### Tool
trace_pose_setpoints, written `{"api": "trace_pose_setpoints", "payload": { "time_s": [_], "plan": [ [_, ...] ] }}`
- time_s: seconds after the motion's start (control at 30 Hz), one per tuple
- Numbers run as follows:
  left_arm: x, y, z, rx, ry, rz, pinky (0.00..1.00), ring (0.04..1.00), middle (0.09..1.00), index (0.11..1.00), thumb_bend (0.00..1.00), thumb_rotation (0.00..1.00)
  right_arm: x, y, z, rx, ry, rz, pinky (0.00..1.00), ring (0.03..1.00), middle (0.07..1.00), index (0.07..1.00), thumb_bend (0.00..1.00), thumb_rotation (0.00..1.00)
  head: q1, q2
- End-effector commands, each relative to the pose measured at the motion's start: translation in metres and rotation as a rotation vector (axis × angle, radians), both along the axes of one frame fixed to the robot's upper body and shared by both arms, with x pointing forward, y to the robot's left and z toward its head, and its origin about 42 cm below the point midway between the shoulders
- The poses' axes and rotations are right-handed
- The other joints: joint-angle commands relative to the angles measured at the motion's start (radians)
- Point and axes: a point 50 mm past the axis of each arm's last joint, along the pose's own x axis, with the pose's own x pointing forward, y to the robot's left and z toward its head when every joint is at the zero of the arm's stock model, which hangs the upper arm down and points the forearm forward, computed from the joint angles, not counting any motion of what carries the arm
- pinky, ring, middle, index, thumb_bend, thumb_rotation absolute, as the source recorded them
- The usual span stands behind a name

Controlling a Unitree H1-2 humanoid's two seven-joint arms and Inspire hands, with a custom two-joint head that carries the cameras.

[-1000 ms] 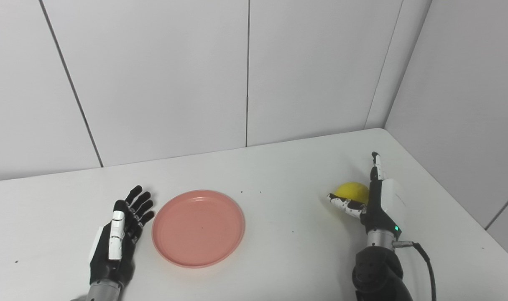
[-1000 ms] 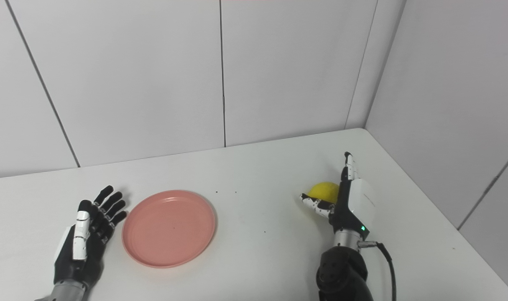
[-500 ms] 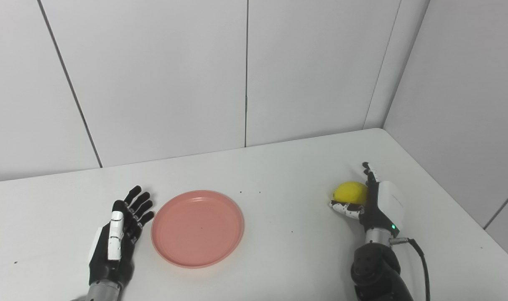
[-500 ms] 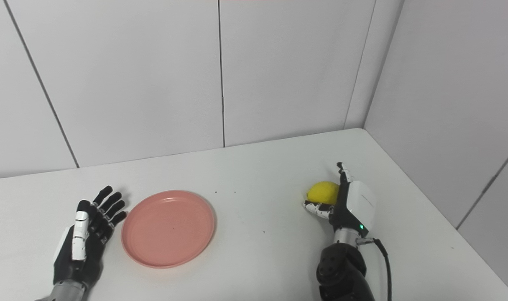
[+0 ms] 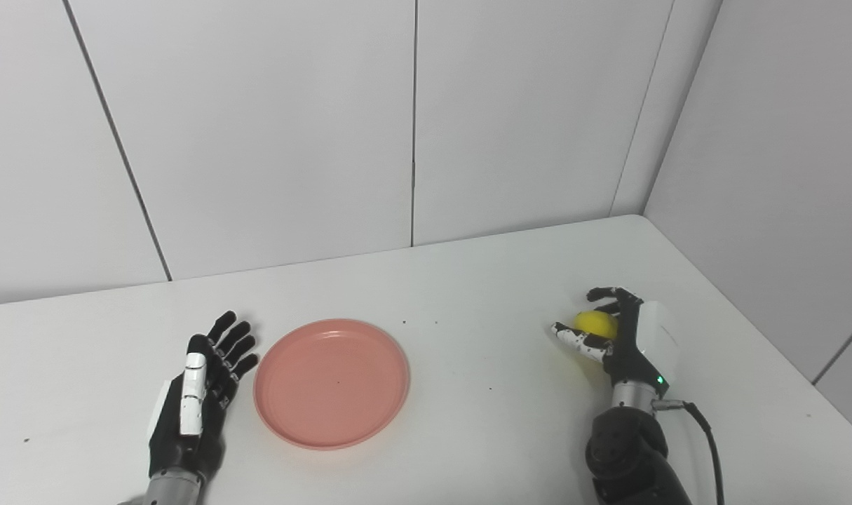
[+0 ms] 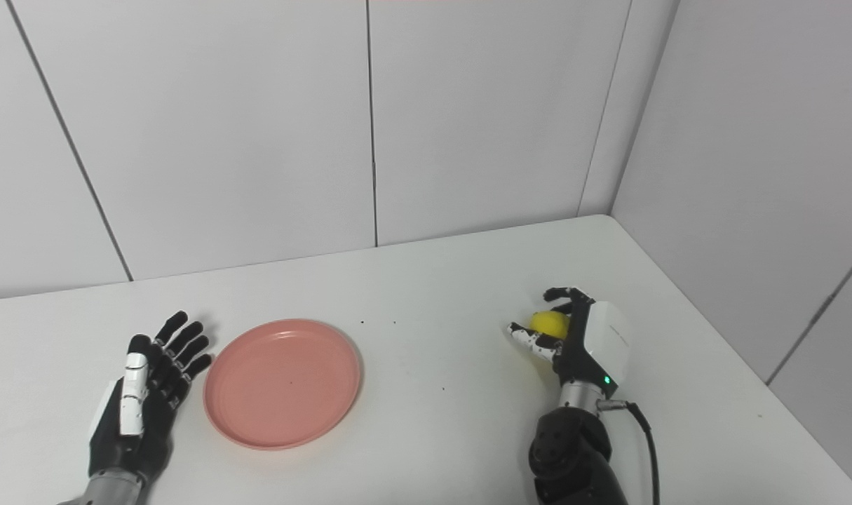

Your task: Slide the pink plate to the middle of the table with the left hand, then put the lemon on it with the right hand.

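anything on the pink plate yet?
Nothing: the pink plate shows bare. The lemon sits apart, inside the right hand, whose fingers cover much of it.

My left hand [image 5: 194,400] and right hand [image 5: 625,340] are black with white plates, the right one showing a small green light and a black cable [image 5: 710,438] at its silver wrist.

No readable text anywhere.

The pink plate [image 5: 331,382], the lemon [image 5: 595,323], both hands, the white bench [image 5: 468,294] and the wall panels [image 5: 257,126] carry no legible letters, numbers, labels or brand marks.
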Motion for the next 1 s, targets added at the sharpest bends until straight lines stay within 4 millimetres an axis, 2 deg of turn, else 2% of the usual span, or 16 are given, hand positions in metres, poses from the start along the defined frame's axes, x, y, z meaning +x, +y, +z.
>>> {"api": "trace_pose_setpoints", "payload": {
  "time_s": [0.0,0.27,0.47,0.5,0.57,0.63,0.83,0.97],
  "plan": [
    [0.003,-0.001,0.008,-0.017,-0.023,-0.007,0.88,0.894,0.890,0.877,0.71,0.97,0.000,0.003,0.005,-0.001,-0.044,0.023,0.23,0.445,0.427,0.537,0.51,0.00,0.002,0.001],
    [0.002,-0.002,0.009,-0.012,-0.022,-0.007,0.89,0.894,0.888,0.873,0.71,0.97,-0.005,0.005,0.007,0.007,-0.052,0.031,0.23,0.446,0.416,0.533,0.51,0.00,0.008,0.005],
    [0.001,-0.003,0.009,-0.019,-0.021,-0.011,0.89,0.898,0.894,0.880,0.71,0.96,-0.007,0.012,0.017,0.011,-0.097,0.040,0.24,0.446,0.427,0.538,0.51,0.00,0.014,0.009],
    [0.001,-0.004,0.010,-0.018,-0.021,-0.011,0.89,0.899,0.894,0.880,0.71,0.96,-0.006,0.015,0.020,0.008,-0.110,0.049,0.24,0.446,0.428,0.538,0.51,0.00,0.019,0.009],
    [0.000,-0.005,0.010,-0.014,-0.021,-0.010,0.88,0.891,0.888,0.873,0.71,0.95,-0.006,0.020,0.025,-0.002,-0.130,0.066,0.27,0.372,0.465,0.555,0.51,0.00,0.024,0.009],
    [0.000,-0.006,0.009,-0.008,-0.021,-0.009,0.89,0.897,0.891,0.875,0.73,0.95,-0.005,0.026,0.030,-0.009,-0.143,0.087,0.28,0.357,0.465,0.560,0.50,0.00,0.034,0.010],
    [-0.002,-0.009,0.010,0.009,-0.025,-0.016,0.88,0.897,0.893,0.877,0.74,0.97,-0.003,0.049,0.043,0.005,-0.191,0.202,0.33,0.373,0.473,0.561,0.51,0.00,0.065,0.015],
    [-0.003,-0.012,0.010,0.016,-0.022,-0.017,0.91,0.909,0.902,0.886,0.75,0.98,0.000,0.065,0.045,0.037,-0.209,0.275,0.32,0.379,0.466,0.559,0.51,0.00,0.091,0.019]
  ]
}}
